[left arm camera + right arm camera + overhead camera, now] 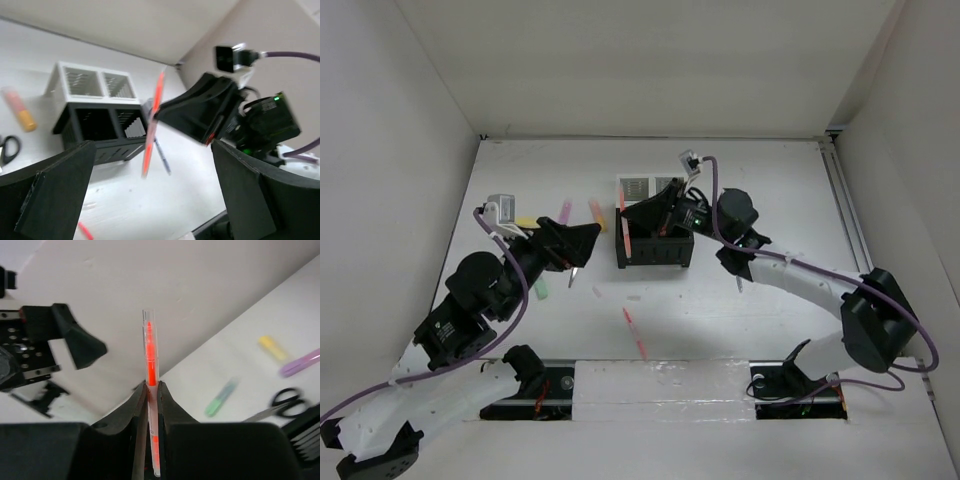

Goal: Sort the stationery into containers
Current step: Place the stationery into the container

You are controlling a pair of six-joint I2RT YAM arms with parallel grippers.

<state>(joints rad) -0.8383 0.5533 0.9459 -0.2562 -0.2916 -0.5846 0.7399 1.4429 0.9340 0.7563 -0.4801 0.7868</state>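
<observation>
My right gripper (151, 387) is shut on a thin orange pen (149, 352), which sticks up between the jaws. From above, that pen (626, 235) hangs at the left side of the containers (655, 250), a block of white (92, 82) and black (97, 125) mesh compartments. My left gripper (577, 247) is open left of the block, with nothing between its fingers (52, 197). Yellow (525, 222), pink (564, 210), orange (597, 212) and green (540, 289) highlighters lie on the table. The scissors (285, 401) lie near them. A red pen (634, 333) lies in front.
A blue-grey pen (162, 155) lies on the table to the right of the black compartments. The right gripper's body (200, 110) looms close in front of the left wrist camera. White walls enclose the table on three sides.
</observation>
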